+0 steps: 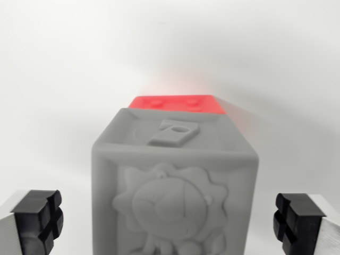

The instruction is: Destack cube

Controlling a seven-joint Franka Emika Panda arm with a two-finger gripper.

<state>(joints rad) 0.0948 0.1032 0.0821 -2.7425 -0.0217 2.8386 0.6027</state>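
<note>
A grey cube (175, 186) is seen close to the camera, filling the middle of the wrist view. A raised lion-like face with a wavy mane is moulded on its near side, and a small raised tag shape with a round hole is moulded on the face above. Behind it a red cube (178, 104) is partly hidden, so that only its far band with 2 low bumps can be made out. Whether the grey cube rests on the red one or merely stands in front of it cannot be told from this view. The gripper (170, 223) is held spread wide, nothing being gripped: 1 black fingertip pad (38, 220) is placed at the wrist view's left and the other at the wrist view's right, each apart from the grey cube's sides (a clear gap on both). The surroundings are a plain white surface (53, 79).
</note>
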